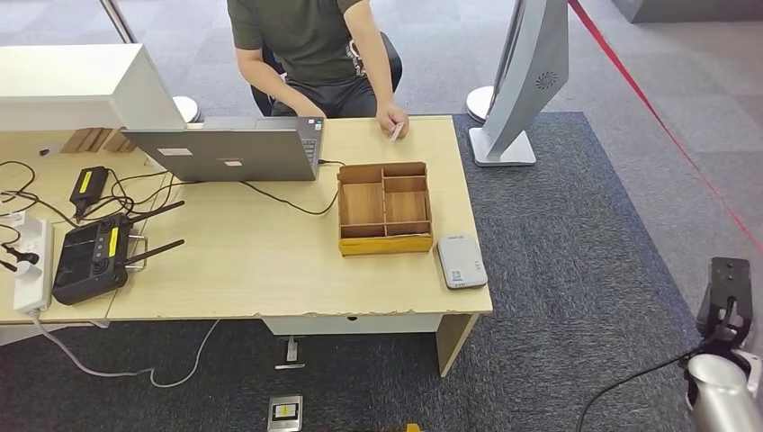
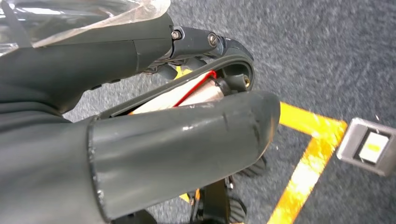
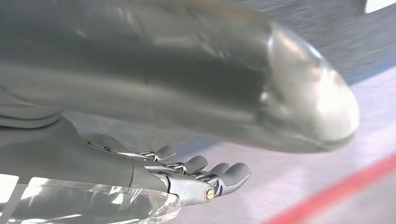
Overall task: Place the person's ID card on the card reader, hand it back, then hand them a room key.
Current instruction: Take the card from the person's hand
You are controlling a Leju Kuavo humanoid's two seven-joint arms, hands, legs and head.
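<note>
A person (image 1: 315,54) sits at the far side of a wooden desk (image 1: 261,261), one hand (image 1: 393,121) resting on the desk's far edge and pinching a small pale ID card (image 1: 396,132). The card is too small to tell its long axis or which way it points.

The card reader (image 1: 462,261), a flat pale grey slab w/ rounded corners, lies at the desk's near right corner, long axis running near-to-far, touching nothing. Just beside it on its left sits a wooden tray (image 1: 384,209) w/ several compartments.

Right arm hangs low at the scene's right, off the desk; the reader is ahead of it and to its left, the card farther off, across the desk. In the right wrist view the right hand (image 3: 196,175) has fingers (image 3: 233,173) slightly curled, apart from the thumb, holding nothing, above grey floor w/ a red line.

In the left wrist view the left hand (image 2: 154,116) hangs over grey carpet w/ yellow tape; whether it is open or closed can't be told.

Also on the desk: laptop (image 1: 229,148), black remote controller, power strip (image 1: 31,261).
</note>
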